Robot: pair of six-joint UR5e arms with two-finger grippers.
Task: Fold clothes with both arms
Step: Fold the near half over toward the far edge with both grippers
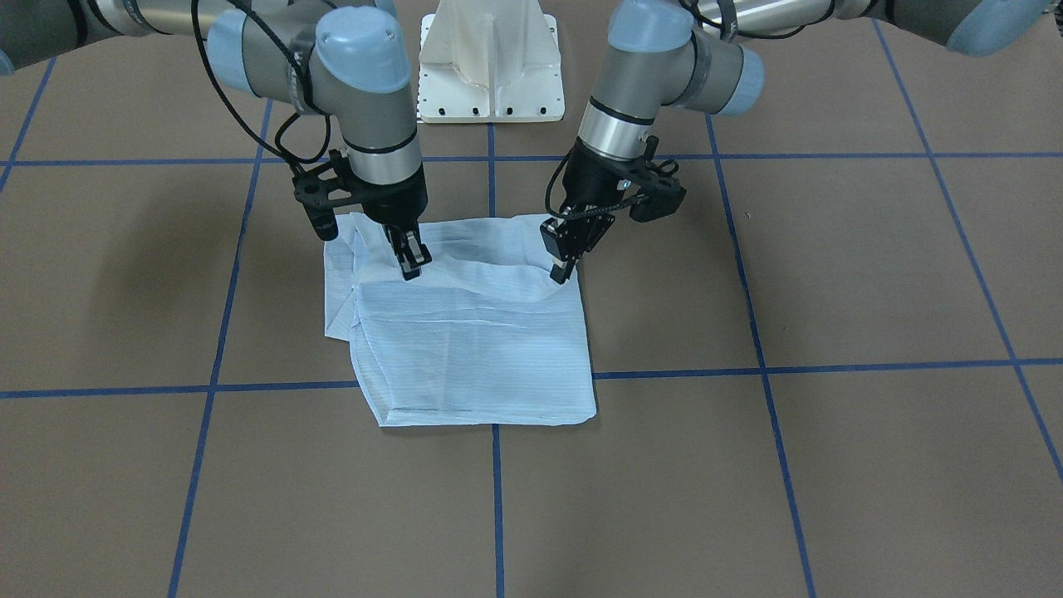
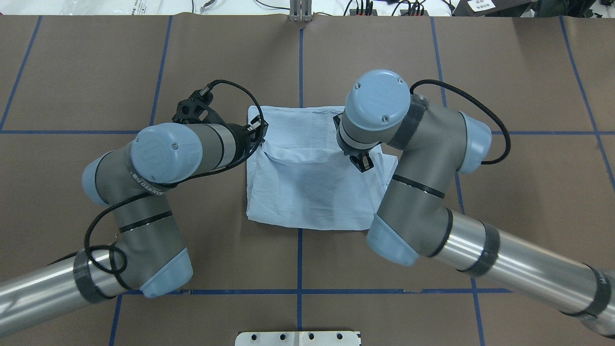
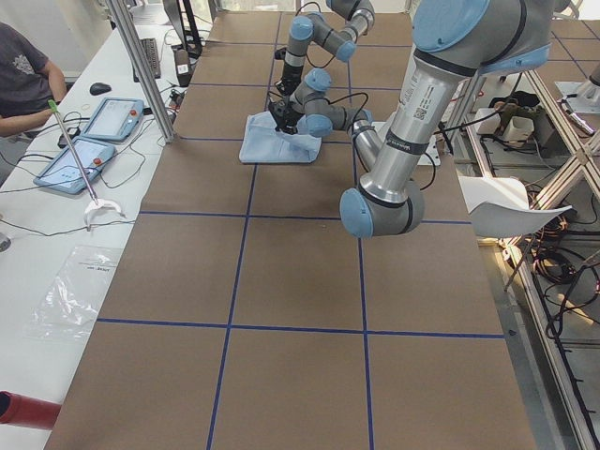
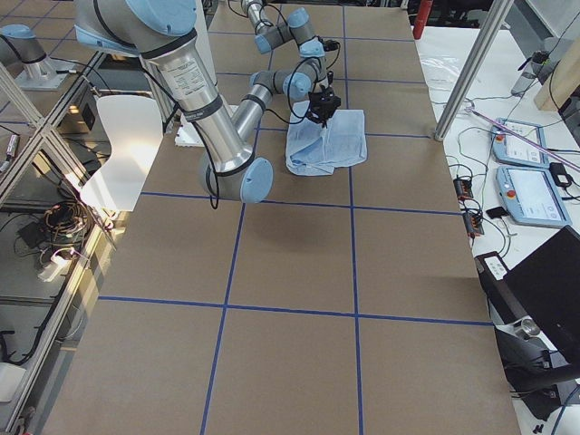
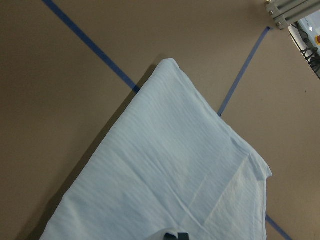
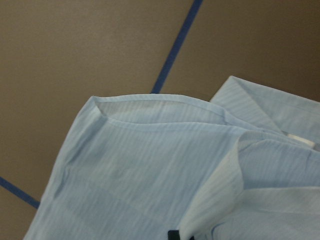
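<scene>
The light-blue shirt (image 1: 473, 349) lies folded into a rough square on the brown table, also in the overhead view (image 2: 307, 192). My left gripper (image 1: 564, 270) is shut on a lifted edge of the shirt at one corner, seen from above (image 2: 259, 131). My right gripper (image 1: 413, 266) is shut on the same edge at the other corner (image 2: 363, 163). The cloth edge sags between them, raised well above the layers below. The left wrist view shows the flat folded shirt (image 5: 165, 170). The right wrist view shows a lifted fold (image 6: 140, 165) and the white neck tag (image 6: 300, 139).
The white pedestal base (image 1: 490, 75) stands behind the shirt. Blue tape lines (image 1: 494, 498) grid the table. In the left side view an operator (image 3: 23, 80) sits by tablets (image 3: 75, 159) beyond the table's edge. A white chair (image 4: 122, 136) stands on the robot's side.
</scene>
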